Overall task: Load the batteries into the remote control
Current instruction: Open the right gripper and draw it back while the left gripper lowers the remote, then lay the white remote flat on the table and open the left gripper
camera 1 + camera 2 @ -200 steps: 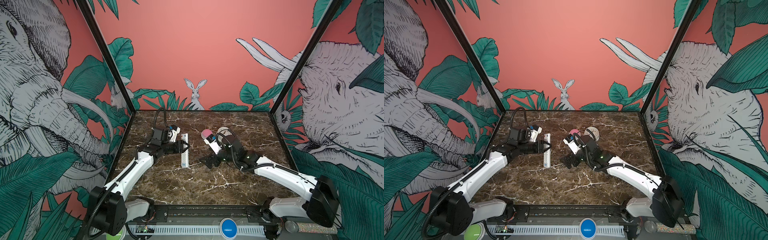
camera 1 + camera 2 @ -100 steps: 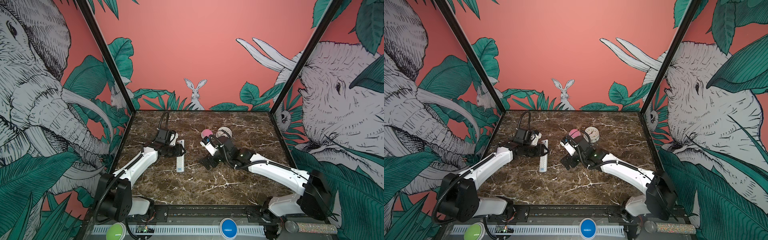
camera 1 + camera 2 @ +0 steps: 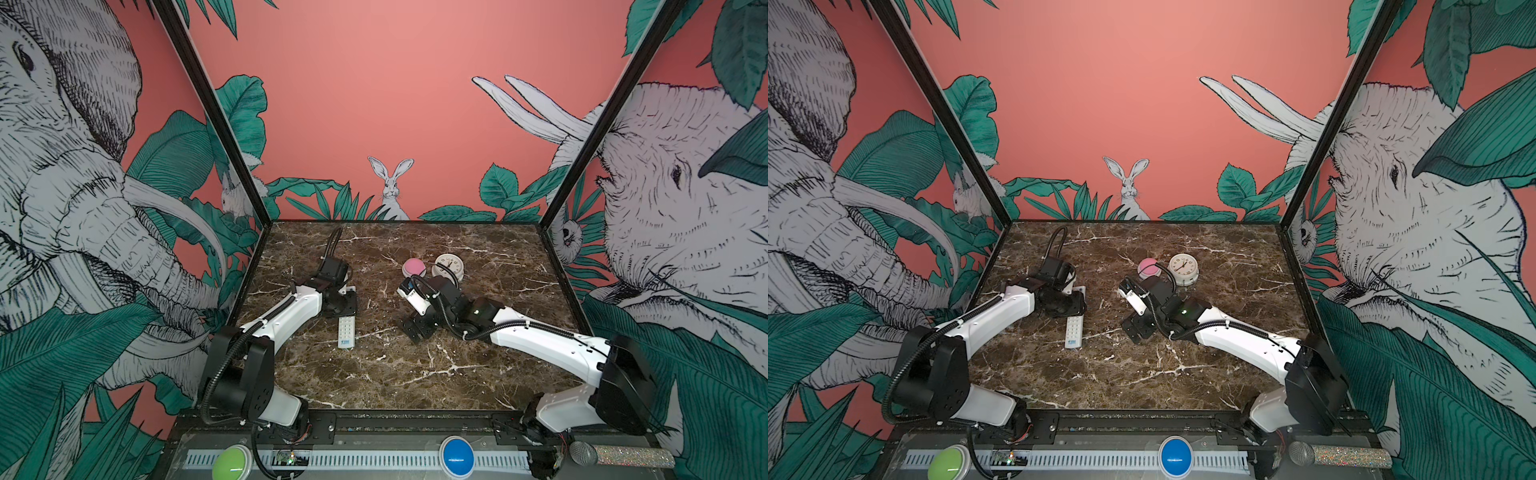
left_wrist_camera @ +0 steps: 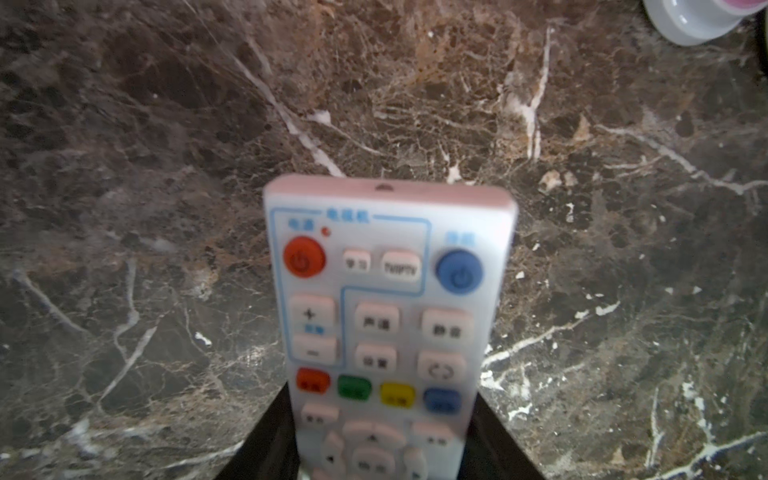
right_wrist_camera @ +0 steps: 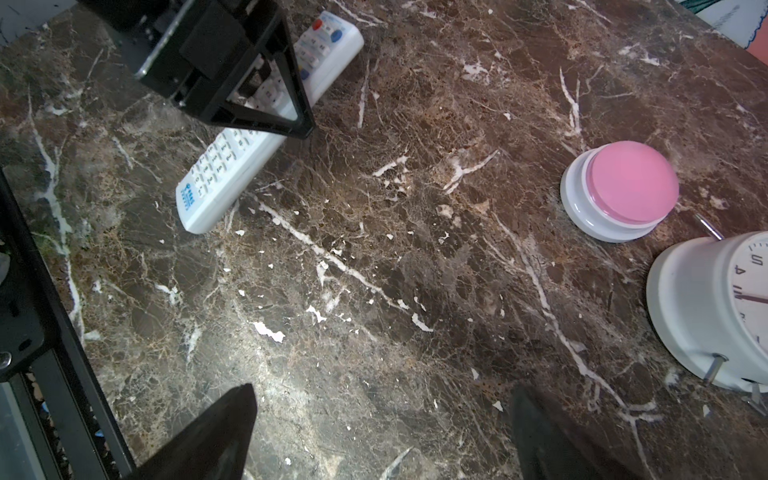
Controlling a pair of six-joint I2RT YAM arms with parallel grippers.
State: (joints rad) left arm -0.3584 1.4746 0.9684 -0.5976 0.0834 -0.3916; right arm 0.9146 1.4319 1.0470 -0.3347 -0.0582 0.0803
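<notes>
remote control [image 3: 347, 332] sits closer to 6 o'clock now, my left gripper [image 4: 382, 449] pinching it, right gripper [image 5: 382, 399] spread wide.

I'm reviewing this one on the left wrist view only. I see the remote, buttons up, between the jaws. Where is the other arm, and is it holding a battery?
Observer: The right gripper hangs over bare table, jaws wide open and empty.
Operator: Any batteries lying around?
Observer: None visible in any view; only a pink button and a white clock stand side by side.
Operator: And the end I can't see: lifted?
Observer: The remote appears to rest its logo end on the table.
</notes>
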